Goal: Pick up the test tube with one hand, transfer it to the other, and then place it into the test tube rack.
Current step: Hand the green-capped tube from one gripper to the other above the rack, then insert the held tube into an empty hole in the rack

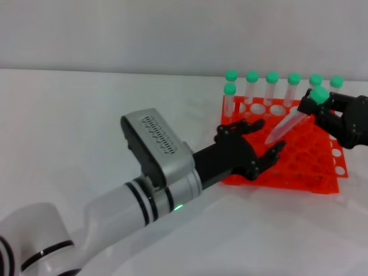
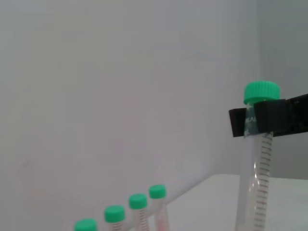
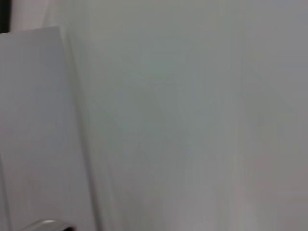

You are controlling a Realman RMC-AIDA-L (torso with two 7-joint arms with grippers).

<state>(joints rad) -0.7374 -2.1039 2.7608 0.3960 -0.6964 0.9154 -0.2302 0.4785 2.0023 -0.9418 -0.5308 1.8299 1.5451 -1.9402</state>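
- Your test tube [image 1: 290, 121] hangs tilted above the test tube rack [image 1: 299, 164], mint-green cap up toward the rack's right side, pointed tip down over the grid of holes.
- Your right gripper [image 1: 322, 112] is clamped on the tube just under the cap; the left wrist view shows black fingers [image 2: 269, 120] closed round its neck.
- Your left gripper [image 1: 259, 144] sits at the rack's near-left corner with its prongs spread wide, holding nothing, close below the tube's tip.
- Seven other capped tubes [image 1: 272, 86] stand upright along the rack's far edge.
- The rack rests on a white table [image 1: 86, 115].
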